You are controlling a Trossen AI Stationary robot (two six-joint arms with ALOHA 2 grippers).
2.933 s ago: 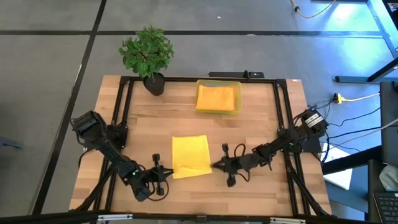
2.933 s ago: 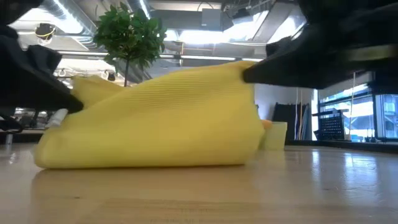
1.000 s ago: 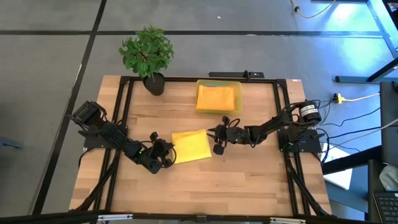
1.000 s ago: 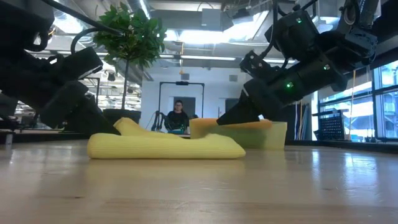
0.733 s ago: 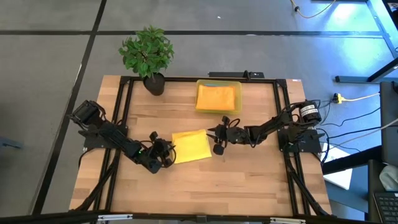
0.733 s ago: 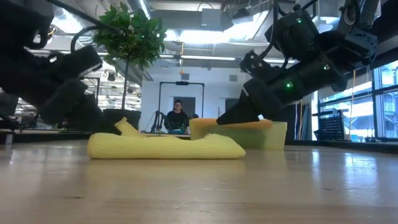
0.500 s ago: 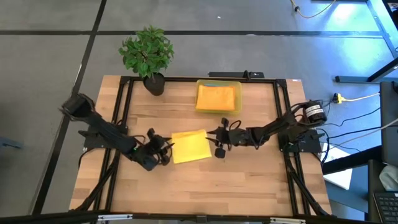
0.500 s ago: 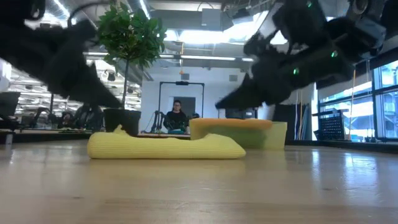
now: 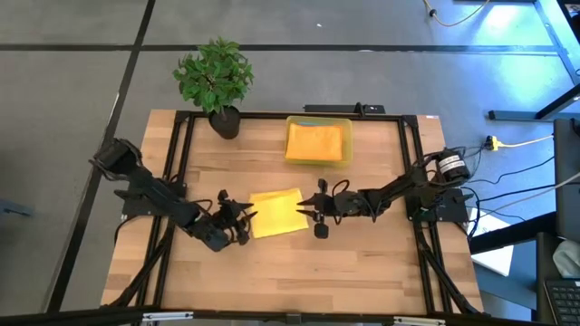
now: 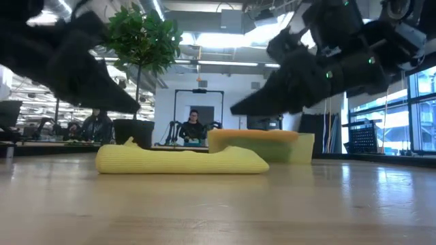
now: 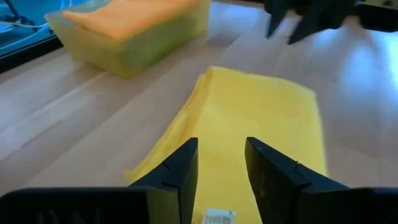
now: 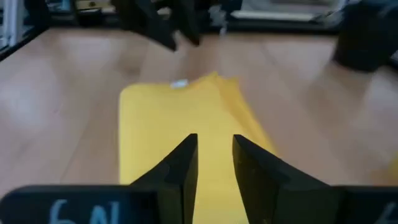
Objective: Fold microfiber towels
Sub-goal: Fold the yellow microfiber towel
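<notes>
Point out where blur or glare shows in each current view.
High view: sharp, evenly lit. Low view: both arms are dark smears against bright ceiling lights, while the yellow towel is clear. Left wrist view: glare on the table beyond the towel. Right wrist view: soft overall, far edge most blurred.

1. A light wooden surface (image 9: 362, 272) with a black metal frame along its edges stands on a grey floor (image 9: 72, 81) marked with dark lines.
2. A green potted plant (image 9: 216, 77) in a dark pot sits at the surface's far left corner; in the low view it rises behind the surface (image 10: 139, 41).
3. A translucent yellow plastic bin (image 9: 347, 145) rests near the middle of the far edge, just beside a small dark device (image 9: 349, 110) on the frame.
4. Cables, one of them yellow (image 9: 521, 142), trail over the floor to the right.
5. In the room behind, a person (image 10: 195, 127) sits before a dark framed stand.
</notes>
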